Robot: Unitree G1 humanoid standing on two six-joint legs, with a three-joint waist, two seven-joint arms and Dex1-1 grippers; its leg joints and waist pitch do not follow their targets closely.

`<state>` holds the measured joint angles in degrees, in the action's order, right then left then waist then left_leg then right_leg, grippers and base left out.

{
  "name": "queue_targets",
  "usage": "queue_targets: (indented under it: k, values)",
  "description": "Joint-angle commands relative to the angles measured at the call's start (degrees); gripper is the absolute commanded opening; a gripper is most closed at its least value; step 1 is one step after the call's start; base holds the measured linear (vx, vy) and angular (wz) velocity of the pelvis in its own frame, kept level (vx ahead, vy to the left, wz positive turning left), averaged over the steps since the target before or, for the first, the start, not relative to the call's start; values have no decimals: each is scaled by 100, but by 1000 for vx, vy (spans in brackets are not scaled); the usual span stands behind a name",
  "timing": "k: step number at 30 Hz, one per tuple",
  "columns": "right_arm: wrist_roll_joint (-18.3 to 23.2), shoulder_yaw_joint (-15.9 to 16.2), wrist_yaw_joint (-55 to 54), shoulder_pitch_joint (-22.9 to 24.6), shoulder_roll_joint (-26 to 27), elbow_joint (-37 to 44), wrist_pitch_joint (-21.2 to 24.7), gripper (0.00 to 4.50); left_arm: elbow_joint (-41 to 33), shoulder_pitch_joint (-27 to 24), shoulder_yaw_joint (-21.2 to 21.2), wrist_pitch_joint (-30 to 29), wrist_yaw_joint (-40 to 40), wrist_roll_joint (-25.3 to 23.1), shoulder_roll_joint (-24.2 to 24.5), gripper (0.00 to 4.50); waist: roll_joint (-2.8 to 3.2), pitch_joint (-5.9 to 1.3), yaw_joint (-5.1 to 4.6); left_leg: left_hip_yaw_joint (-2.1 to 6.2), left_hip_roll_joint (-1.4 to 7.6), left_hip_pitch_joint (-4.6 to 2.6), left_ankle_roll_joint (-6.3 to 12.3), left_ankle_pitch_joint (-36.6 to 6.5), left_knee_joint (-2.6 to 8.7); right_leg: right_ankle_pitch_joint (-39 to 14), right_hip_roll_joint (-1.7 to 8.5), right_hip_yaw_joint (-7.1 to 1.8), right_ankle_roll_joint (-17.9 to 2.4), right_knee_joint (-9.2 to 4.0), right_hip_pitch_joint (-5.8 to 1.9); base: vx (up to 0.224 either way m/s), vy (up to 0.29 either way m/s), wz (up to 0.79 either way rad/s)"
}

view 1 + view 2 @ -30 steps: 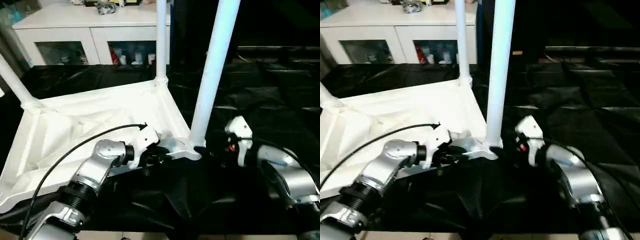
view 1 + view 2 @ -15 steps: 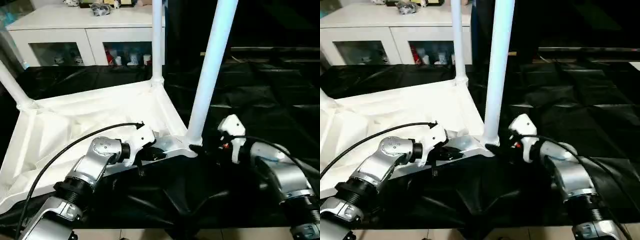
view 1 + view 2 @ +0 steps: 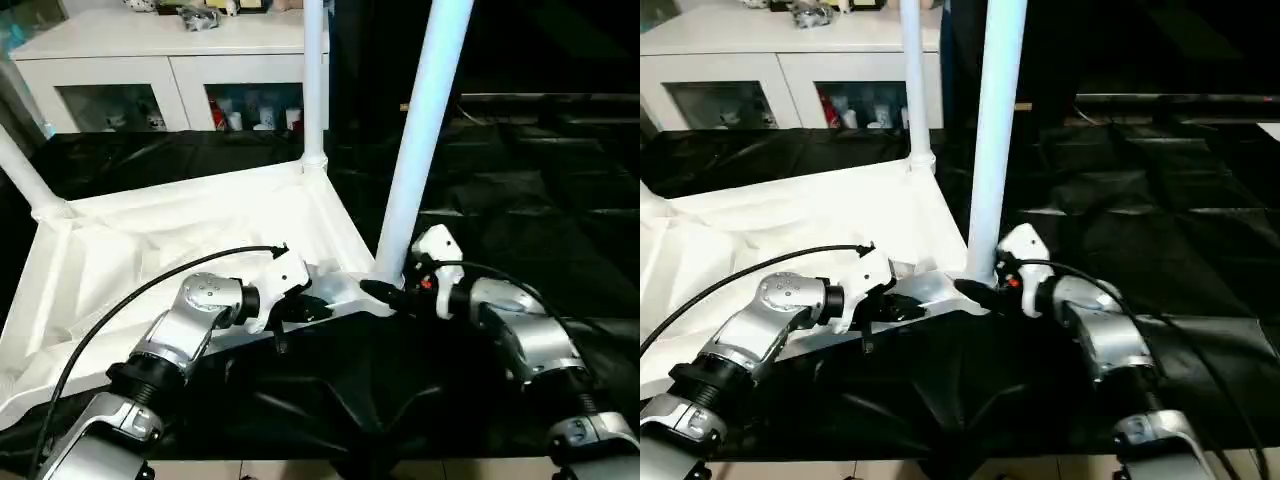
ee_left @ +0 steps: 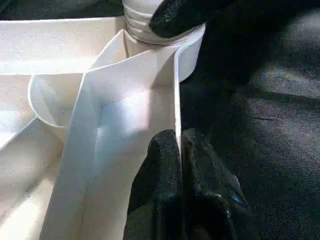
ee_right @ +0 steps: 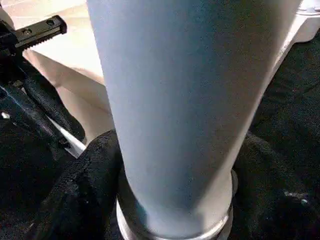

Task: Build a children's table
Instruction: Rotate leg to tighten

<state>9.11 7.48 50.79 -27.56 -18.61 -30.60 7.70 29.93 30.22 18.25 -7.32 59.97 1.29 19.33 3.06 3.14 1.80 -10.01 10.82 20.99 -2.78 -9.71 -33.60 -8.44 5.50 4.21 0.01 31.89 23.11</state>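
Upright leg (image 3: 415,140) standing between right pincer (image 5: 170,190) fingers (not visibly clamped). Left pincer (image 4: 181,150) pinching tabletop (image 3: 150,240) rim beside it.

Your nearest corner is crowded. The near leg (image 3: 415,150) stands upright in its socket with the right gripper (image 5: 170,195) set around its base, one finger on each side, so nothing passes there. Just beside it, the left gripper (image 4: 180,165) pinches the tabletop (image 3: 150,240) rim, blocking the near edge on that side. The far leg (image 3: 314,80) rises at the back corner, and a third leg (image 3: 25,170) leans out at your left; between them the ribbed underside lies open to reach from above. To your right, the black cloth (image 3: 540,200) stretches bare, offering wide passage. The white cabinet (image 3: 150,70) closes off the back.
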Motion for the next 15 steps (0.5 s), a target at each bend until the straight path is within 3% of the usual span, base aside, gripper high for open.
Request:
queue_targets:
  k: [1, 10, 12, 15]
  values:
    - [-39, 4, -33, -173, 3, -165, -99, 287, 59, -118, 89, -108, 109, -86, 82, 0, -125, -316, 20, 73, 158, -101, 80, -2561, 471, -3164, 285, -142, -818, -453, -166, 0, 0, 0]
    - [-35, -93, -143, -187, 151, -386, -134, 272, -25, -153, -51, -345, -120, -45, 71, 0, -108, -307, -9, 104, 154, -116, 35, -2722, 476, -3466, 272, -123, -657, -485, -139, 0, 0, 0]
    - [-71, -217, -618, -184, 302, -519, -145, 272, 40, -73, -138, -475, -522, -109, -69, 0, -107, -293, -27, 101, 147, -125, 12, -2764, 472, -3516, 263, -114, -664, -495, -116, 0, 0, 0]
    - [-159, -553, -2049, -171, 792, -814, -68, 272, 338, 218, -391, -774, -1525, -184, -542, 0, -94, -265, -62, 110, 110, -207, -68, -2986, 432, -3946, 242, -41, -487, -589, -44, 0, 0, 0]
